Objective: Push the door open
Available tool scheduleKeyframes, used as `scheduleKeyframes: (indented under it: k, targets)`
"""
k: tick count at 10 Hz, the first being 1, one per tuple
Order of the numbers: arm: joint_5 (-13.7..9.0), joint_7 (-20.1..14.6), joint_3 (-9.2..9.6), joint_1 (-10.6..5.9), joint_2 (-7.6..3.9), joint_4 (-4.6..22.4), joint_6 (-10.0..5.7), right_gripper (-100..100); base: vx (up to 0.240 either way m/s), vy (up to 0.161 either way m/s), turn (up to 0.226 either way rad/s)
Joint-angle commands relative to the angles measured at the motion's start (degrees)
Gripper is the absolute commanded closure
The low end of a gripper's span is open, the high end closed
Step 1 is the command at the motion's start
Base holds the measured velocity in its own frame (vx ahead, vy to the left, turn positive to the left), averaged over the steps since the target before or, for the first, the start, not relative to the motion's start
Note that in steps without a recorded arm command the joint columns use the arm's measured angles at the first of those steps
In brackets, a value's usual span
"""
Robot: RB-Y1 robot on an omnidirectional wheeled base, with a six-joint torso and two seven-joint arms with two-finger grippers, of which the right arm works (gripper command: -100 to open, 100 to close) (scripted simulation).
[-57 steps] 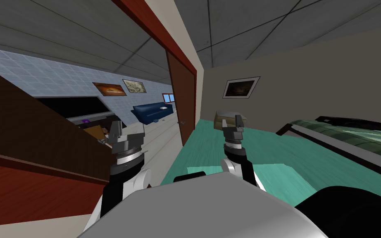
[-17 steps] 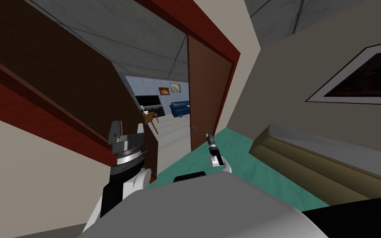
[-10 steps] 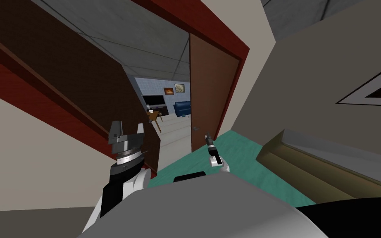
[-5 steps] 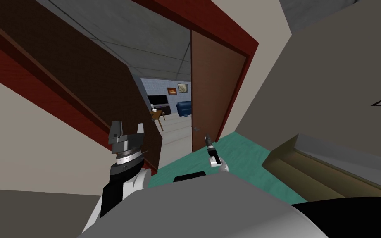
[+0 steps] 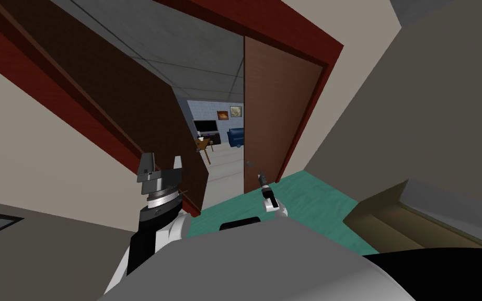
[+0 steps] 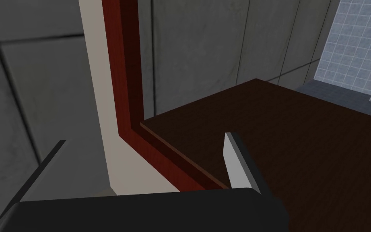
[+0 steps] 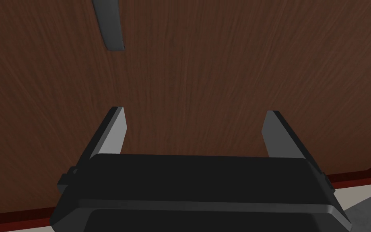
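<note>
A brown door leaf (image 5: 274, 120) with a small grey handle (image 5: 249, 163) stands in a red frame (image 5: 287, 31), to the right of a narrow gap. My right gripper (image 5: 260, 176) reaches out low to this leaf, just right of the handle. In the right wrist view its fingers (image 7: 114, 129) stand open close to the wood-grained door (image 7: 221, 60), with the grey handle (image 7: 109, 24) beyond one fingertip. A darker brown leaf (image 5: 130, 110) stands angled on the left. My left gripper (image 5: 161, 166) is raised in front of it, open and empty.
A teal floor (image 5: 308, 201) leads to the doorway. A low tan cabinet (image 5: 417, 219) stands at the right by the beige wall. Through the gap I see a pale floor, a blue sofa (image 5: 236, 137), a dark screen (image 5: 205, 126) and a small wooden table (image 5: 203, 145).
My view has swung round, so the cabinet slid to the right and the wall picture out of view. The right arm went from raised to stretched out at the door. The left arm kept its pose.
</note>
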Motion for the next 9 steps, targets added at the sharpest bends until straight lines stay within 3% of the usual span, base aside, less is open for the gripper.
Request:
scheduleKeyframes:
  k: [1, 2, 7, 9]
  targets:
    - [-0.1, -0.4, 0.00, -1.31, -0.12, 2.9, -0.46, -100, 0.019, -0.104, 0.207]
    - [-0.1, -0.4, 0.00, -1.31, -0.12, 3.3, -0.46, -100, 0.005, -0.074, 0.074]
    - [-0.2, -1.2, 0.02, -4.65, -0.08, 11.5, -1.57, -100, 0.005, -0.084, 0.160]
    - [-0.2, -1.3, 0.02, -5.22, -0.06, 12.9, -1.76, -100, -0.002, -0.062, 0.062]
